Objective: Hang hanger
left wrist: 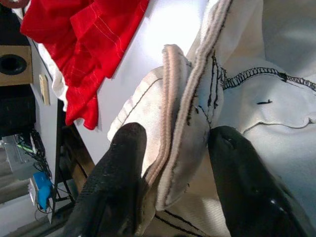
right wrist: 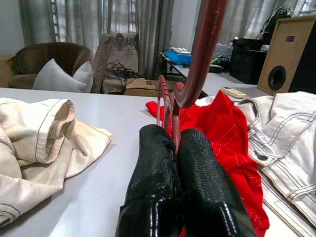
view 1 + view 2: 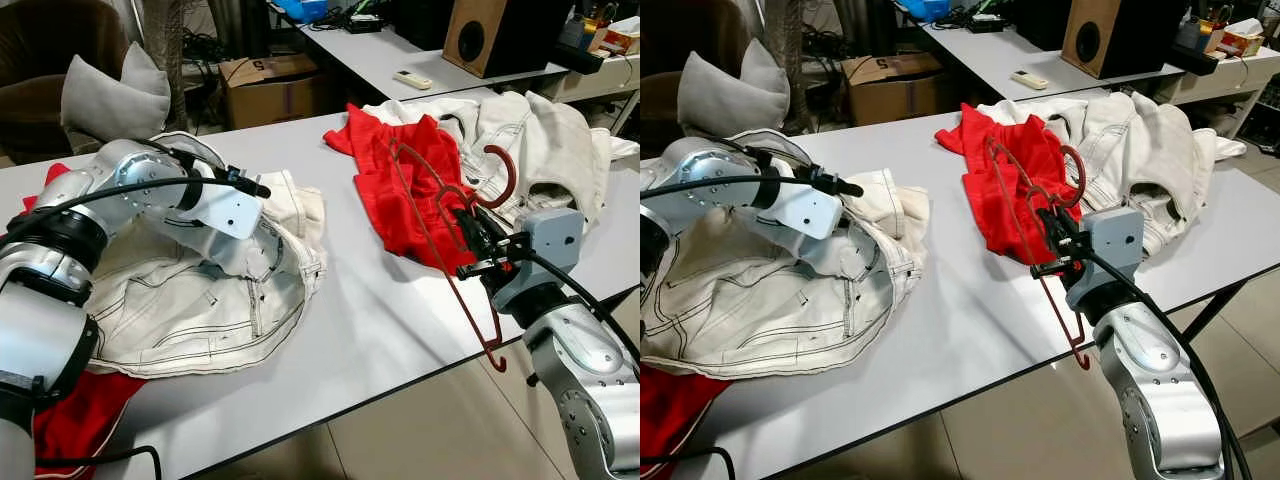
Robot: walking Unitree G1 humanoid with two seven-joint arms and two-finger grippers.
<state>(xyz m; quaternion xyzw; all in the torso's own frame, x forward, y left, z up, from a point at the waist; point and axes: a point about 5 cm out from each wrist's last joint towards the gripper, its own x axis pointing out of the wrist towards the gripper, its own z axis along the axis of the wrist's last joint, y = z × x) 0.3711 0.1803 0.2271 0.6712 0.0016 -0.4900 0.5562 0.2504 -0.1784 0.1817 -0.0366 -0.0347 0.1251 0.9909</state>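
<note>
While the right gripper (image 3: pixel 478 243) pinches the red hanger (image 3: pixel 447 215) (tilted), cloth lies beneath.
Left gripper (image 1: pixel 173 163) is open around the white jacket's (image 3: pixel 215 290) edge, near left.

The thin metal wire hanger (image 3: pixel 440 215) is dark red. It lies over a bright red cloth shirt (image 3: pixel 395 185) that has thin pale lines on it. The big cloth jacket (image 3: pixel 215 295) is creamy white with dark stitching along its seams, and so is the second cloth jacket (image 3: pixel 540 140). The flat table (image 3: pixel 370 320) is pale grey. Both arms are shiny silver, and the right end effector (image 2: pixel 177 163) has black fingers (image 2: pixel 153 168). The soft pillow (image 3: pixel 115 95) is grey.
</note>
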